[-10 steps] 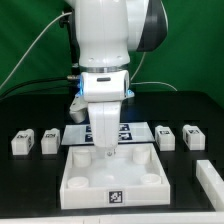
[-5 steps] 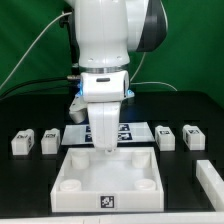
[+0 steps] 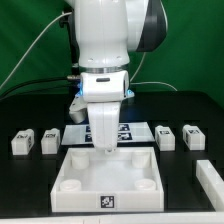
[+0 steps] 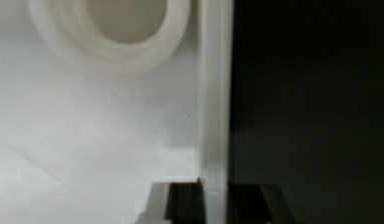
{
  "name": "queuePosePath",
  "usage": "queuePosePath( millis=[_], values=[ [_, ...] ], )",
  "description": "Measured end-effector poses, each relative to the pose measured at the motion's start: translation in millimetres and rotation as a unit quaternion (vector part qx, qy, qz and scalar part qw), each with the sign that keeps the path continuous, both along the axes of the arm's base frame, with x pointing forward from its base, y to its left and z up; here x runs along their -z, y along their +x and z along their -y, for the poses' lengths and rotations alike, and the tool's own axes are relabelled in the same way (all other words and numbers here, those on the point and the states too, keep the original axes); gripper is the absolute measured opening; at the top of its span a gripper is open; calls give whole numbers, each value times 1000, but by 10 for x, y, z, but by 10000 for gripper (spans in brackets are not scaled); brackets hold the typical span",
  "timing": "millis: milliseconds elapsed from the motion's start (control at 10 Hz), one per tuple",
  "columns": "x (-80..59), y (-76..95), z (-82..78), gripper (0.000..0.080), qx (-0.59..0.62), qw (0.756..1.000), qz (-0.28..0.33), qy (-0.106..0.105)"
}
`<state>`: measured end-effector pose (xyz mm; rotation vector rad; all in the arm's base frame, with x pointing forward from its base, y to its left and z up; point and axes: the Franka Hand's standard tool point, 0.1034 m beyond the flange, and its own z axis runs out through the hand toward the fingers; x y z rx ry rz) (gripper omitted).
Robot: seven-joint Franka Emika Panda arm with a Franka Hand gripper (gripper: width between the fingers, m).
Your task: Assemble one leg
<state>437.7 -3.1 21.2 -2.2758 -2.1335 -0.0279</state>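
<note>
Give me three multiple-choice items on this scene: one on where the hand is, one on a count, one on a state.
1. Where is the hand?
A at the far wall of the top
B at the legs on the exterior view's right
C at the near wall of the top

2. How many legs lie beside the marker board?
A two
B four
C six

3. The legs are:
A plugged into the top
B loose on the table
C stacked together

Key:
1 A, its fingers straddle that wall in the wrist view.
2 B, two lie on each side.
3 B, each lies apart on the black surface.
</note>
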Motion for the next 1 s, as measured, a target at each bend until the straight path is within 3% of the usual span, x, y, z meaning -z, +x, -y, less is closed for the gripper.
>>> queuePosePath(
  millis=[200, 600, 1000],
  values=[
    [-13, 81, -49, 57, -22, 1000, 6, 0],
    [-5, 404, -606, 57, -39, 999, 23, 19],
    [-3, 516, -656, 57, -20, 999, 20, 20]
  ],
)
